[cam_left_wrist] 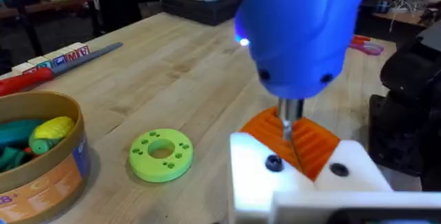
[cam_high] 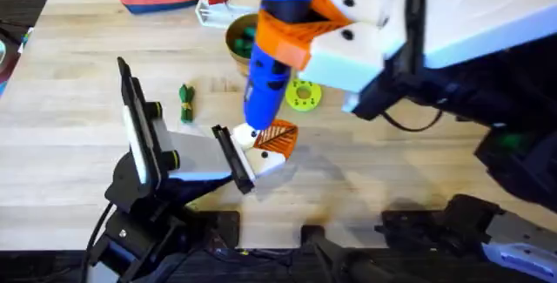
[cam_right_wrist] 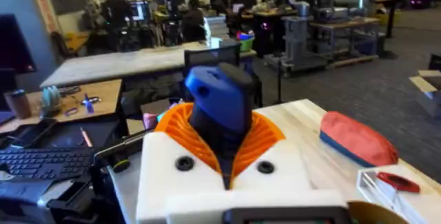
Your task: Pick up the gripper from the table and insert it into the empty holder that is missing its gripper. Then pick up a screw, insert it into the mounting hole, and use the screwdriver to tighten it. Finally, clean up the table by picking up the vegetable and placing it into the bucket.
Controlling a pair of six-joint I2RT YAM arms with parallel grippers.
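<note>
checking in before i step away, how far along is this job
Done, it seems: the orange gripper sits in its white holder. In hand: the right gripper holds the blue screwdriver upright, its tip down at the holder's mounting hole. Whether the screw is tight can't be told. Left: the small green vegetable lies on the table, not in the bucket.

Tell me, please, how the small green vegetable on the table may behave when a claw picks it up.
The vegetable looks small and leafy, so probably light and somewhat soft. It lies flat, so rolling seems unlikely. Its narrow shape might slip between fingers.
</note>
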